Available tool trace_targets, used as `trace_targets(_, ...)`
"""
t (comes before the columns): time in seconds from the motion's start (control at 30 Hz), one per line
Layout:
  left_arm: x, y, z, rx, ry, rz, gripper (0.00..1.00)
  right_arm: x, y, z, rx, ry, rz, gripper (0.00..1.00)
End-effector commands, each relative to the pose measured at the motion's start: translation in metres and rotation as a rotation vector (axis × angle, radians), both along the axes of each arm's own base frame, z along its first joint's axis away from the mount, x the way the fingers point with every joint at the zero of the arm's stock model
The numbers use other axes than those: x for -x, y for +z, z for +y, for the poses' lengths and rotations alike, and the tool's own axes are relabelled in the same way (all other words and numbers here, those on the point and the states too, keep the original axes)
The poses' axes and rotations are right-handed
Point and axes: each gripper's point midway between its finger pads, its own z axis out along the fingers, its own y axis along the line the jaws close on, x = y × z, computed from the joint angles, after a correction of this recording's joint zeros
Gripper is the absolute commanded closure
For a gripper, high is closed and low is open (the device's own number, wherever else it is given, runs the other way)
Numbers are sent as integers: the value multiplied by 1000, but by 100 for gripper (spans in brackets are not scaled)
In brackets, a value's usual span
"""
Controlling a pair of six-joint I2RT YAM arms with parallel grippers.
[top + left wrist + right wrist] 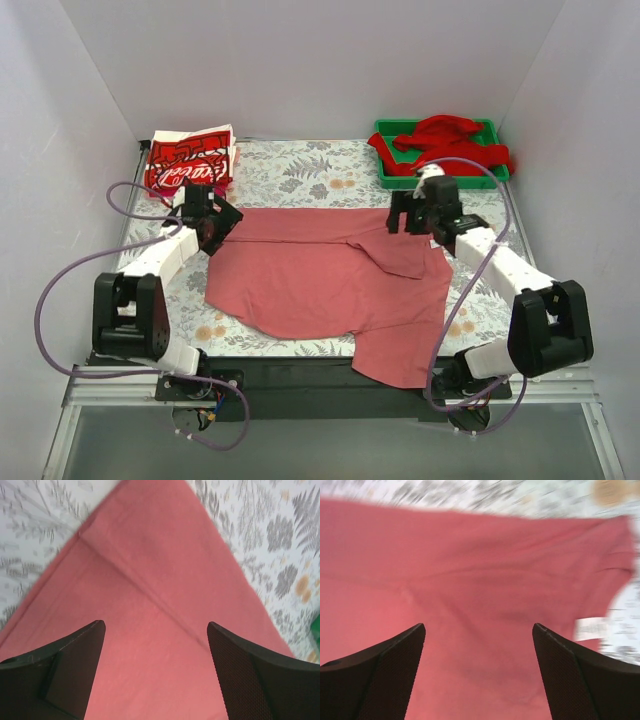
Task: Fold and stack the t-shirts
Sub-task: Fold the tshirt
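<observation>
Closest to the lens on each wrist are the dark fingers. The left gripper (155, 626) and the right gripper (479, 627) both have their jaws wide apart and hold nothing. Directly under both lies the pink shirt (320, 280), spread on the flowered table (300, 165). Under the left gripper a seam or crease runs diagonally. Under the right gripper the cloth is creased, with a white label (592, 628) off to its right. Judging by the overhead view, the work looks about halfway. A pile of folded printed shirts (190, 160) sits just beyond the left gripper and seems finished. The pink shirt has only a first flap turned over on the right gripper's side, and one corner trails past the table's near edge, back toward the arm bases. The red shirt (445, 135) is heaped in the green tray (385, 178) just beyond the right gripper, not yet unfolded. The right arm's purple cable (450, 320) hangs across the pink shirt's edge and could snag a fold. I cannot tell whether it touches the cloth.
</observation>
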Motion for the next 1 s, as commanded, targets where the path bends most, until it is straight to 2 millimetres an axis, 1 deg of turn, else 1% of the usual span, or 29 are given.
trace_targets(0.0, 32, 0, -15, 7, -22, 15, 18, 54, -30, 46, 65, 176, 111, 9)
trace_targets(0.03, 37, -1, -18, 14, -25, 19, 18, 63, -38, 52, 58, 196, 136, 9)
trace_targets(0.07, 49, -5, -19, 23, -24, 34, 17, 72, -40, 66, 51, 238, 146, 11)
trace_targets(0.1, 54, -6, -23, 33, -31, 38, 17, 77, -46, 70, 54, 250, 163, 16)
trace_targets(0.13, 60, -8, -24, 38, -31, 45, 17, 80, -49, 76, 46, 251, 178, 17)
trace_targets(0.17, 71, -9, -27, 41, -36, 47, 17, 89, -55, 90, 33, 301, 203, 20)
trace_targets(0.2, 76, -10, -29, 47, -39, 50, 17, 91, -58, 97, 29, 323, 211, 28)
trace_targets(0.23, 82, -12, -31, 52, -41, 53, 17, 92, -60, 103, 25, 333, 217, 30)
trace_targets(0.27, 93, -14, -35, 56, -54, 53, 17, 92, -68, 110, 27, 336, 236, 36)
trace_targets(0.3, 98, -15, -39, 67, -61, 48, 17, 89, -72, 111, 24, 318, 249, 45)
trace_targets(0.33, 101, -15, -42, 73, -69, 40, 17, 82, -69, 114, 19, 303, 242, 45)
trace_targets(0.37, 105, -16, -46, 71, -88, 37, 17, 78, -77, 114, 33, 287, 260, 46)
trace_targets(0.4, 111, -18, -43, 58, -83, 35, 17, 70, -77, 110, 59, 249, 246, 47)
trace_targets(0.47, 116, -20, -40, 43, -87, 40, 17, 58, -75, 110, 68, 214, 230, 47)
trace_targets(0.5, 118, -20, -37, 31, -79, 35, 17, 53, -75, 107, 82, 191, 221, 47)
trace_targets(0.6, 125, -25, -36, 30, -74, 41, 17, 38, -78, 103, 76, 146, 228, 51)
trace_targets(0.67, 125, -26, -34, 24, -70, 40, 16, 28, -84, 94, 82, 108, 239, 54)
trace_targets(0.73, 124, -27, -34, 18, -70, 43, 17, 14, -82, 87, 66, 74, 239, 57)
trace_targets(0.77, 123, -27, -34, 16, -72, 43, 16, 12, -85, 86, 62, 79, 249, 57)
trace_targets(0.8, 123, -26, -34, 13, -71, 42, 17, 6, -81, 86, 56, 84, 237, 58)
trace_targets(0.83, 123, -27, -33, 6, -69, 44, 17, 0, -79, 81, 62, 77, 227, 58)
trace_targets(0.87, 123, -29, -32, 4, -64, 50, 17, -4, -81, 78, 71, 76, 228, 58)
trace_targets(0.93, 124, -31, -31, -1, -62, 55, 17, -15, -75, 75, 74, 99, 208, 58)
trace_targets(0.97, 124, -32, -31, -2, -62, 56, 17, -17, -76, 77, 73, 115, 208, 59)
